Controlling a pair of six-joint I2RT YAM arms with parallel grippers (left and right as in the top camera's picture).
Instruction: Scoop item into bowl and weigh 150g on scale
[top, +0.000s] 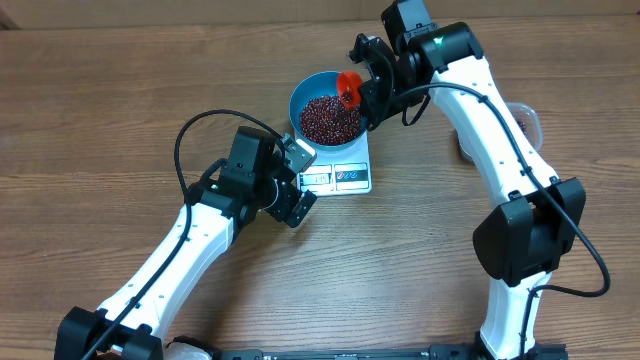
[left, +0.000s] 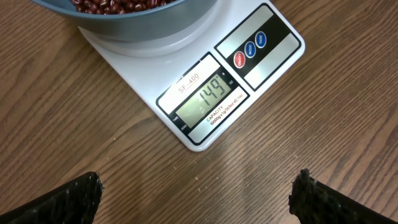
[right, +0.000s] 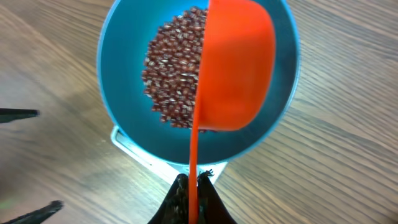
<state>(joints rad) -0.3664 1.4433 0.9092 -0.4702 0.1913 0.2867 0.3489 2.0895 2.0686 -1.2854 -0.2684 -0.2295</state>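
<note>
While the right jaws are closed on the thin handle of the orange scoop (right: 236, 68), the scoop's cup hangs over the blue bowl (top: 308, 90), at the rim on the side away from the robot. From the right wrist view, the cup covers roughly the right half of the bowl opening. It is turned so that its interior is not visible there, but the overhead view shows a few red-brown beans in it.

The red-brown beans (top: 328, 118) form a loose heap covering the floor of the bowl. The bowl stands on the white scale (top: 352, 176) and overhangs the weighing surface on the far side. The scale lies flat on the wooden table (top: 120, 100) with its display (left: 208, 98) and buttons on the edge nearest the robot. The display reads 149.

The left jaws are fully open and grip nothing. Their two dark fingertips (left: 71, 199) sit at the lower corners of the left wrist view, above bare table, just in front of the display edge and not touching the scale.

A clear tub (top: 530, 120) sits on the table to the right, largely hidden behind the right arm.
</note>
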